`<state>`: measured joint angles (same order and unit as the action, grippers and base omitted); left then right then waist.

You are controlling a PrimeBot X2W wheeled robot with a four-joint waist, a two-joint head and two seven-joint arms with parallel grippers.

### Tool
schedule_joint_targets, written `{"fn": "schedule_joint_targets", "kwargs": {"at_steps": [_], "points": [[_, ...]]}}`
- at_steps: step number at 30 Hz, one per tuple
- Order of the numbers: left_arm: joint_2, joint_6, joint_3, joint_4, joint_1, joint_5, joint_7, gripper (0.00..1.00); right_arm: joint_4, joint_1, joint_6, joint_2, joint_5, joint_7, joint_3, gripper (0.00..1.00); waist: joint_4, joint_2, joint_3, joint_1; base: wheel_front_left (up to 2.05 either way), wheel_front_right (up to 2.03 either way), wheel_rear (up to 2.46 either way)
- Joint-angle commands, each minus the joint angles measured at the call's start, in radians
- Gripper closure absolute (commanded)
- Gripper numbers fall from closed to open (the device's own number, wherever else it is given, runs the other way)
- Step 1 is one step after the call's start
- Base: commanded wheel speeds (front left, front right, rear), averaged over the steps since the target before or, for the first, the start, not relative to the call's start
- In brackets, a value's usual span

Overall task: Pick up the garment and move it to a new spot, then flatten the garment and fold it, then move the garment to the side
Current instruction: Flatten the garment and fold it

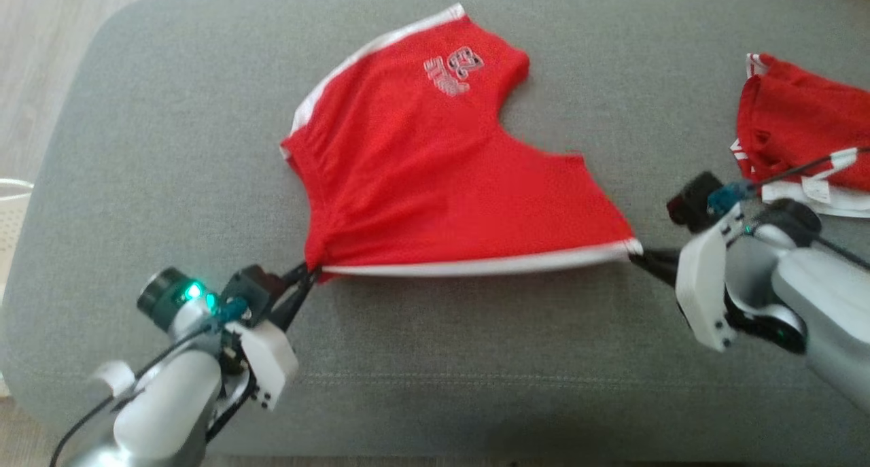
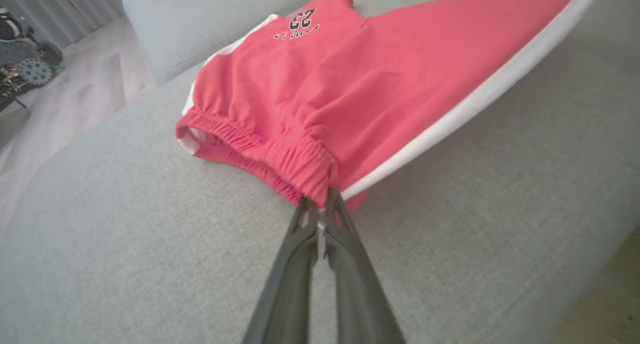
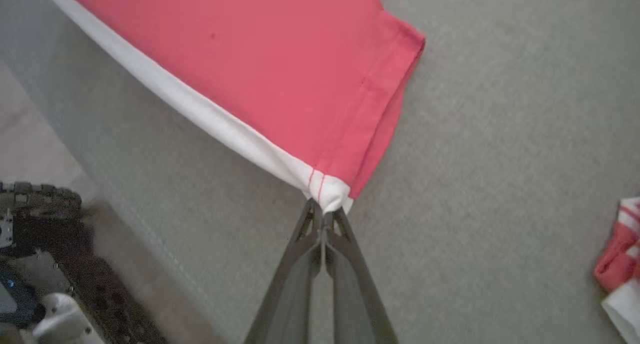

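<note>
From the left wrist, left claw [image 2: 320, 206] pinches the garment's [image 2: 360, 78] gathered waistband [image 2: 270, 156].

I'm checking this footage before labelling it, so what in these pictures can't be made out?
- Lettering under the 23 on the shorts: blurred in the head view, too small in the left wrist view.
- Second red garment: cut off by the head view's right edge.
- Pale object: cut off by the head view's left edge.
- Floor clutter: blurred in the left wrist view.

Grey fabric couch [image 1: 170, 113], pale wood floor [image 1: 34, 45] (upper left, softly lit), grey curtains [image 2: 70, 3] beyond
</note>
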<state>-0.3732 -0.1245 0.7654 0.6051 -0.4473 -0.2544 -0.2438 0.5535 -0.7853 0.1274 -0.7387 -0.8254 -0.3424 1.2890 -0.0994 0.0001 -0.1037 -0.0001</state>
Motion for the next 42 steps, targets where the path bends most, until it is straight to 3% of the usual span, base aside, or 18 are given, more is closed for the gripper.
{"fn": "schedule_joint_targets", "kwargs": {"at_steps": [1, 14, 21, 28, 34, 42], "points": [[-0.051, -0.002, -0.033, -0.035, -0.023, -0.009, 0.005, 1.0, -0.035, 0.03, 0.003, -0.051, 0.003, -0.031, -0.01, 1.0, 0.0, -0.0001, 0.005, 0.0001, 0.0, 0.0, 0.0], [-0.17, 0.001, -0.015, -0.277, 0.16, -0.099, 0.097, 1.0, -0.253, 0.131, 0.003, -0.252, -0.116, -0.337, -0.009, 1.0, 0.008, -0.0001, 0.081, 0.0001, 0.0, 0.0, 0.0], [-0.242, -0.002, 0.014, -0.45, 0.249, -0.152, 0.155, 1.0, -0.352, 0.134, 0.003, -0.319, -0.172, -0.424, -0.009, 1.0, 0.016, -0.0001, 0.089, 0.0001, 0.0, 0.0, 0.0], [-0.24, 0.031, -0.025, -0.52, 0.233, -0.185, 0.164, 1.0, -0.374, 0.078, 0.003, -0.301, -0.166, -0.373, -0.033, 1.0, 0.003, -0.0001, 0.06, 0.0001, 0.0, 0.0, 0.0], [-0.207, 0.049, -0.07, -0.541, 0.164, -0.225, 0.173, 1.0, -0.335, -0.021, 0.003, -0.249, -0.158, -0.296, -0.085, 1.0, -0.026, -0.0001, -0.004, 0.0001, 0.0, 0.0, 0.0], [-0.135, 0.043, -0.097, -0.489, 0.023, -0.253, 0.181, 1.0, -0.223, -0.193, 0.003, -0.178, -0.141, -0.228, -0.141, 1.0, -0.076, -0.0001, -0.105, 0.0001, 0.0, 0.0, 0.0]]}}
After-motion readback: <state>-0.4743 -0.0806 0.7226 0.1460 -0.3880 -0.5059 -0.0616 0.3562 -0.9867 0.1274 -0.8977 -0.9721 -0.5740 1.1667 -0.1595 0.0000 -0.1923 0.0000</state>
